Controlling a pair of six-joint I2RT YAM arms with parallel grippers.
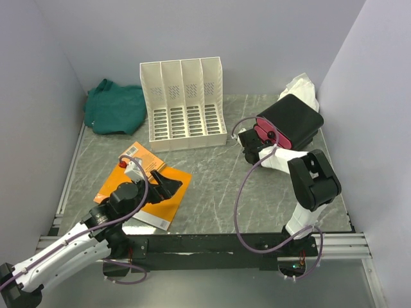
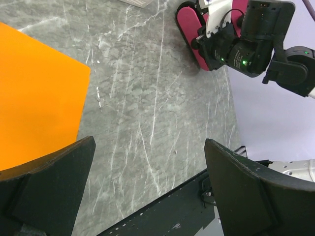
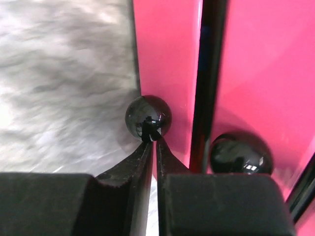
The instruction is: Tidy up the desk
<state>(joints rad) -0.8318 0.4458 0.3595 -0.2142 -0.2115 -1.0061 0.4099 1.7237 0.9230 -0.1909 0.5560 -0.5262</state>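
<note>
Desk (image 1: pixel 218 186): dark veined top, between pale walls. Left gripper (image 1: pixel 168 185): jaws wide, over orange book (image 1: pixel 144 168), near left. Right gripper (image 3: pixel 153 140): jaws nearly closed, tips at black knob (image 3: pixel 147 116) of pink case (image 3: pixel 167 49), far right.

Soft even light; blurry desk (image 3: pixel 59 73) close-up.

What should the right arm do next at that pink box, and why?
Probably open the right end effector slightly so it can fit around the black knob: its fingers are nearly shut, with tips only touching the knob's near edge on the pink panel.
</note>
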